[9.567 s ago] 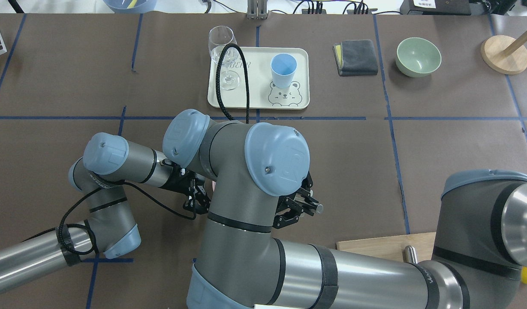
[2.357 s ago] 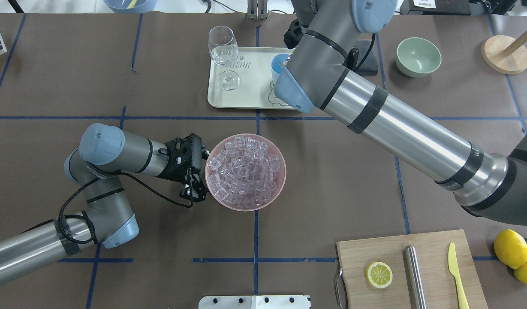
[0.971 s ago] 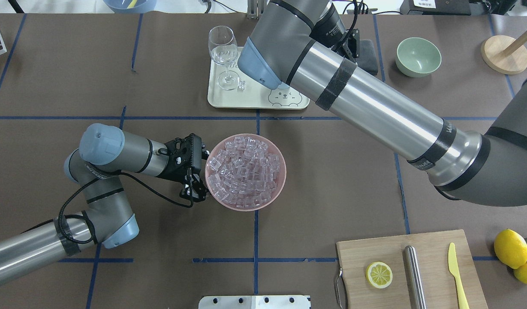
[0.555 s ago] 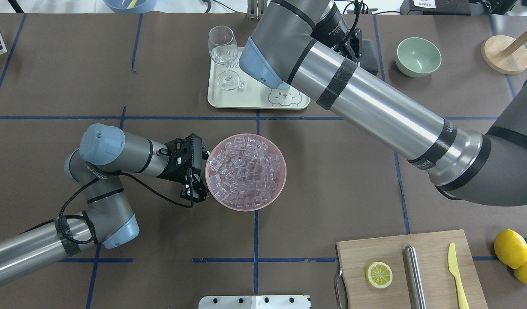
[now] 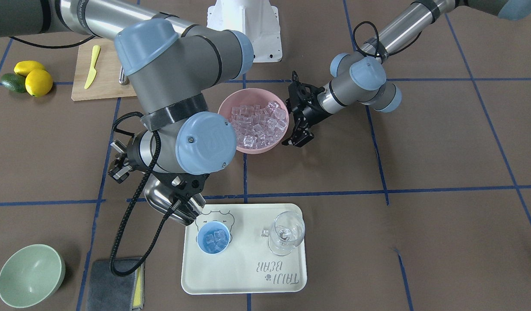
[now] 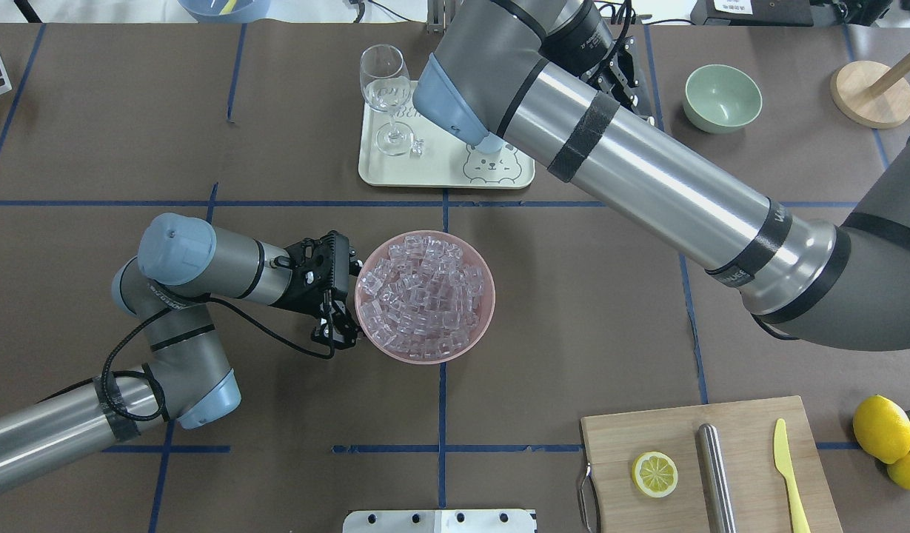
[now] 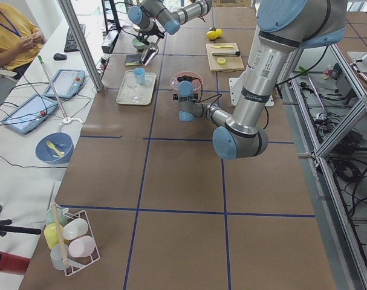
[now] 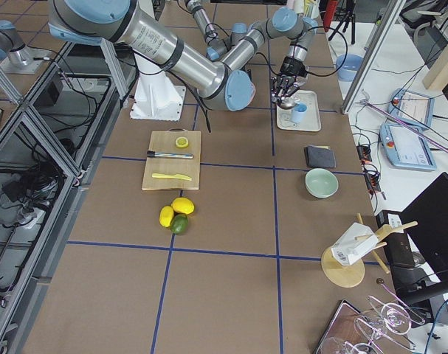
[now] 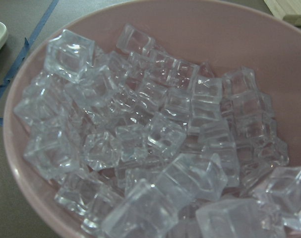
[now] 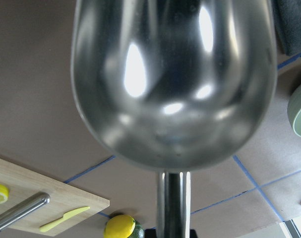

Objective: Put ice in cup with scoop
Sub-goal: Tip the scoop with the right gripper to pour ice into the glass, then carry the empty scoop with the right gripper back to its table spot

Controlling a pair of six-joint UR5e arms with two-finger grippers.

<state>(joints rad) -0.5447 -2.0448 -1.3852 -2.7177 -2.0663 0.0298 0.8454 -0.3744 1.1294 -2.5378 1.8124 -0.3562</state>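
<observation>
Done: ice (image 5: 213, 239) in cup (image 5: 199, 242), lower centre, with stray cube (image 5: 263, 233) on tray (image 5: 243, 268). Scoop (image 5: 159, 199) clamped in right gripper (image 5: 185, 209). Remaining: top-up, judged optional.

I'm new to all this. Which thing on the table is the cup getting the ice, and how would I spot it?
Look for the cream tray with the bear drawing, on the brown table. Two vessels stand on it, and the cup is the small light-blue one with a few ice cubes inside. Its neighbour, the wine glass, is clear and stemmed.
</observation>
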